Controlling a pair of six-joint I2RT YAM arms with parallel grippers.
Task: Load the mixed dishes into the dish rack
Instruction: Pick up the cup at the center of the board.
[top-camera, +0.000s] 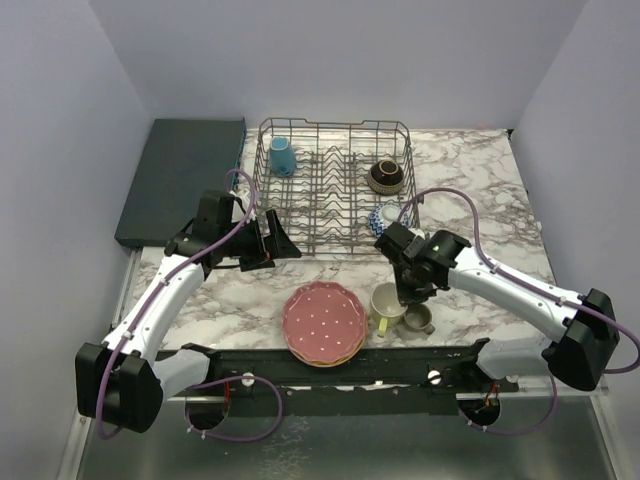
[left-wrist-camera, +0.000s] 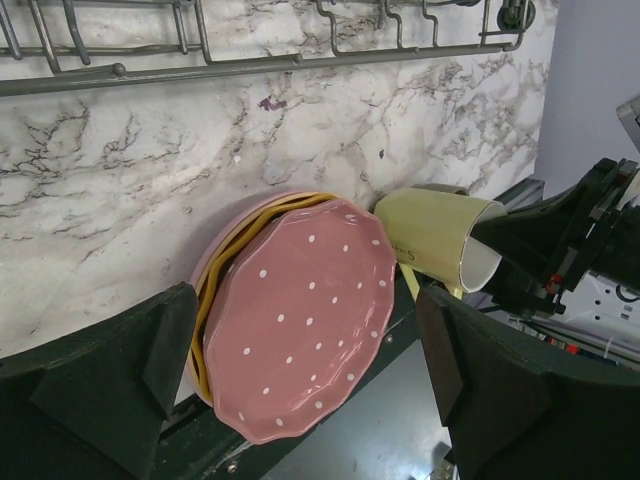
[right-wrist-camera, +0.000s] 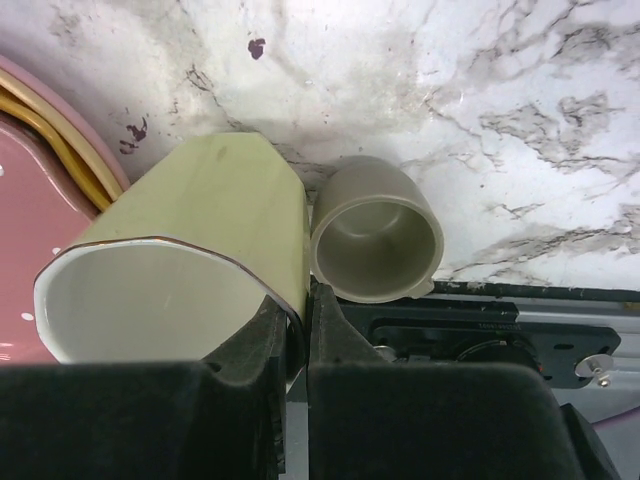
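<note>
My right gripper (top-camera: 403, 297) is shut on the rim of the yellow mug (top-camera: 386, 304), one finger inside and one outside; the mug (right-wrist-camera: 190, 270) is tilted just above the table. The olive-grey mug (right-wrist-camera: 376, 228) stands next to it (top-camera: 419, 319). A stack of dotted plates, pink on top (top-camera: 322, 320), lies near the front edge, with orange and pale ones beneath (left-wrist-camera: 215, 290). My left gripper (top-camera: 283, 241) is open and empty by the front left of the grey wire dish rack (top-camera: 262, 185). The rack holds a blue mug (top-camera: 282, 156), a brown bowl (top-camera: 385, 176) and a blue patterned bowl (top-camera: 386, 216).
A flat dark teal slab (top-camera: 180, 178) lies at the back left beside the rack. A black rail (top-camera: 400, 368) runs along the table's near edge just in front of the plates and mugs. Grey walls close in the sides and back.
</note>
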